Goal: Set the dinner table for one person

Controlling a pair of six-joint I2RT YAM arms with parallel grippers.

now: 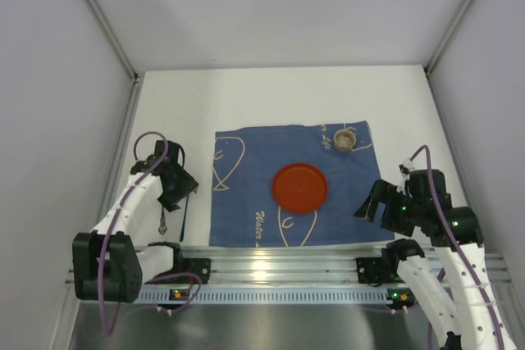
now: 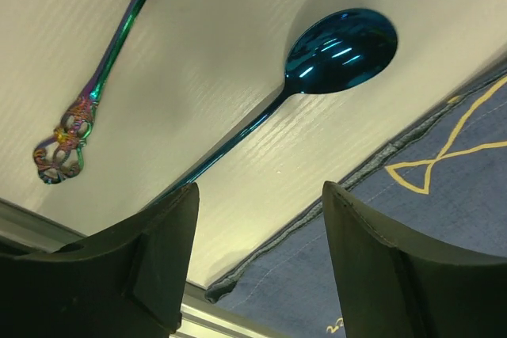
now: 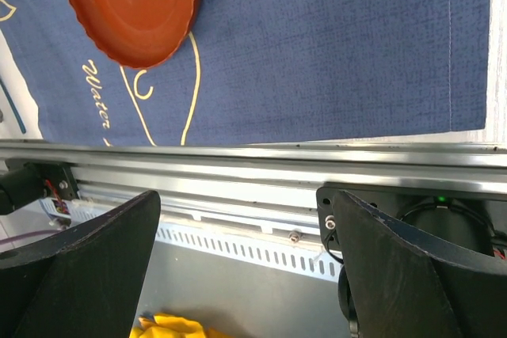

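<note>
The white dinner table (image 1: 271, 96) carries a blue placemat (image 1: 246, 194) with cream line drawings. A red plate (image 1: 299, 188) lies on the mat's middle, and a small beige cup (image 1: 344, 139) stands at its far right corner. A blue spoon (image 2: 341, 51) and an iridescent utensil with an ornate handle (image 2: 79, 116) lie on the table left of the mat. My left gripper (image 2: 257, 219) is open and empty above the spoon's handle; it also shows in the top view (image 1: 182, 188). My right gripper (image 1: 373, 202) is open and empty near the mat's near right corner.
A metal rail (image 1: 279, 256) runs along the table's near edge. The right wrist view shows the plate (image 3: 131, 5), the mat (image 3: 333, 45), the rail (image 3: 238, 172) and something yellow (image 3: 174, 326) below it. Grey walls enclose the table.
</note>
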